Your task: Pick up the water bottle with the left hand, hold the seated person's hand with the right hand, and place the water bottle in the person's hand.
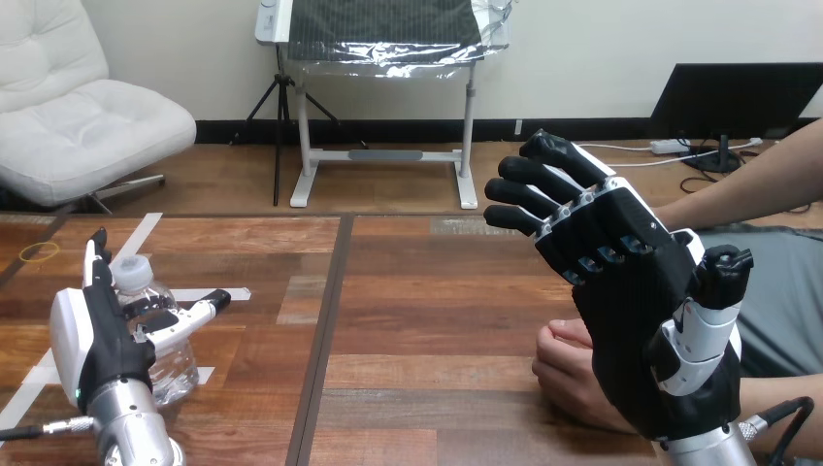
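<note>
Wooden table (417, 311) up front, first step under way: closing on the water bottle (173, 361). Stands upright at far left, capped, between the straight, spread fingers of the left hand (97, 349) — seemingly not yet gripped. Next: curl round, then lift. Right hand (631, 320) raised, fingers straight, loosely apart — in front of the person's hand (568, 374), fisted on the wood; no hold.

Bright, even light; faint sheen on table (417, 320).
</note>
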